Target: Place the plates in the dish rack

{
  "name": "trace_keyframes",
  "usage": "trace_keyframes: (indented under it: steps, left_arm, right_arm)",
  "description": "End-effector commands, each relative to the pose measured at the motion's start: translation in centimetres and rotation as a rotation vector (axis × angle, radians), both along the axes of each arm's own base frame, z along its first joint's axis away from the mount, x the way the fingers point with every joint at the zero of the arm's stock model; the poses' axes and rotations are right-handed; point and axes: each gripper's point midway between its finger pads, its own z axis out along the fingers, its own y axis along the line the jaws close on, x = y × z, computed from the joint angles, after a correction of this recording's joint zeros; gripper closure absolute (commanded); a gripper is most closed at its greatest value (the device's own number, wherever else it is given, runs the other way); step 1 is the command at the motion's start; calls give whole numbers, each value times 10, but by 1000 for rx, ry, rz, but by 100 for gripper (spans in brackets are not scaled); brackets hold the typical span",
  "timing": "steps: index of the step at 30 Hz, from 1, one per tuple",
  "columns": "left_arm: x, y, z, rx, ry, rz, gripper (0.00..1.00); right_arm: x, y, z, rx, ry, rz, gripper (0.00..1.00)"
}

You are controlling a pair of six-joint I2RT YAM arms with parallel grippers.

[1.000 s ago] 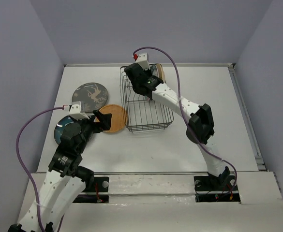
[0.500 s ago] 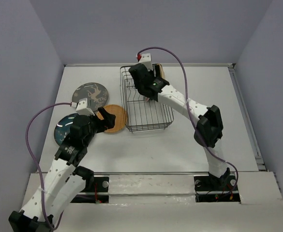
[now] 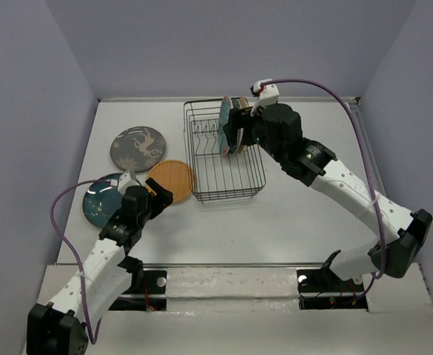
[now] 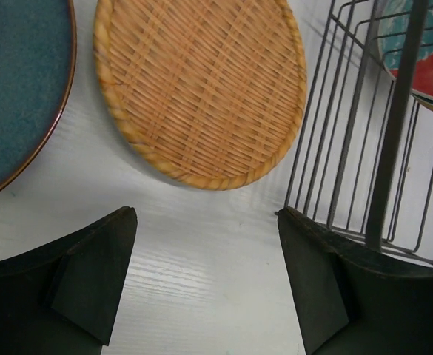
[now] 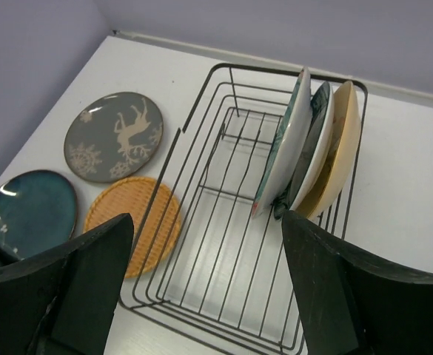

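Plainly the coming move turns on the orange plate, which lies flat on the table straight ahead of the left gripper, its near rim just beyond the fingertips. We see those jaws spread wide with nothing between them but bare tabletop. Being round, the plate has no long axis to line up with; what counts is that it lies flat, so we judge the fingers must come at its rim low and edge-on. The dish rack sits just beside the plate on its right, and the right-hand finger stands close to the rack's near corner wire; whether it touches, we cannot quite tell from the wrist view. The teal plate lies just to the plate's left and the grey plate beyond it, both flat. The right gripper hangs above the rack, equally wide open and empty, looking down on three standing plates set on edge at the far end. The left arm is far nearer the orange plate, so we would give it the pick.
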Motion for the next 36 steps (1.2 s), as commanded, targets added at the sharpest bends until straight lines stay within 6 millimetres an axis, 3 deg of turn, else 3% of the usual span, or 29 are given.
trace_keyframes:
  steps: [1, 4, 10, 15, 17, 20, 24, 36]
  left_arm:
    - [10, 9, -15, -61, -12, 130, 13]
    - [13, 15, -23, -78, -19, 186, 15]
    - [20, 19, -31, -146, -45, 278, 28]
    - [29, 25, -40, -156, -38, 353, 30]
    - [28, 27, -47, -161, -31, 367, 34]
    - [30, 29, -52, -166, -33, 390, 47]
    - [37, 27, -52, -173, -40, 396, 50]
    - [44, 40, -50, -116, -84, 438, 72]
  right_arm:
    - [-13, 11, -5, 29, -22, 102, 14]
    - [-19, 13, -15, 28, -1, 130, 14]
    - [-29, 19, -22, 57, 13, 182, 14]
    - [-35, 20, -24, 83, 22, 200, 14]
    - [-36, 20, -24, 88, 22, 206, 14]
    - [-35, 15, -29, 83, 27, 176, 15]
    - [-35, 14, -28, 94, 23, 174, 15]
    - [-33, 23, -37, 102, 55, 191, 15]
